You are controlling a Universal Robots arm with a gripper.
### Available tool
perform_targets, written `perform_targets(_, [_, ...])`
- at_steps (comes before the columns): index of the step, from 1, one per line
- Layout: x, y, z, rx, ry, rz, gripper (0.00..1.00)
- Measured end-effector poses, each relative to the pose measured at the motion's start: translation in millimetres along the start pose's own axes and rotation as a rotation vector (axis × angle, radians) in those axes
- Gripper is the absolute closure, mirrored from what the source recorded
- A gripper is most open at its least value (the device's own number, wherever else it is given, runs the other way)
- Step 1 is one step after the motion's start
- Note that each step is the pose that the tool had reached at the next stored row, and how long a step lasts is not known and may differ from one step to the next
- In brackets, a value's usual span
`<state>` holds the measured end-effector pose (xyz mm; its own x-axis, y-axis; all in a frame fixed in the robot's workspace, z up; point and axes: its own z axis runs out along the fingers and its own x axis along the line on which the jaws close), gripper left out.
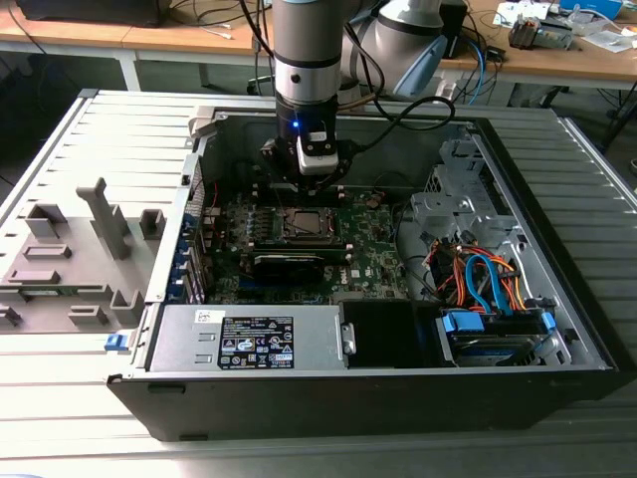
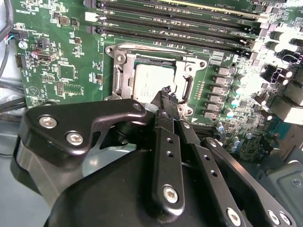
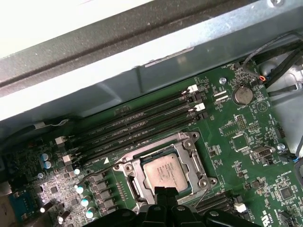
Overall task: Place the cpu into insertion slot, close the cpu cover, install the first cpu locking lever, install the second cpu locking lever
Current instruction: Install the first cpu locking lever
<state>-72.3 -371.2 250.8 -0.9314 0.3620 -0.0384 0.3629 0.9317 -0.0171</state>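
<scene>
One gripper, fingers pinched together on nothing, hangs close over the cpu seated in the insertion slot, mid-frame in the exterior view, probably to push rather than grasp.

The arm points straight down — its black fingers pressed together, tip against tip.

Green board, silvery chip, black case.
The cpu has a silvery-beige face within the grey-rimmed insertion slot. The motherboard is green, with black memory slots. Orange and blue cables lie inside the black computer case.
</scene>
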Motion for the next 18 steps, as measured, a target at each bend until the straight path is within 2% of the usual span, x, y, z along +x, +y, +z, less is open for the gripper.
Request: perform_targets(18, [0.0, 0.0, 0.0, -0.0015, -0.0007, -0.040, 0.89])
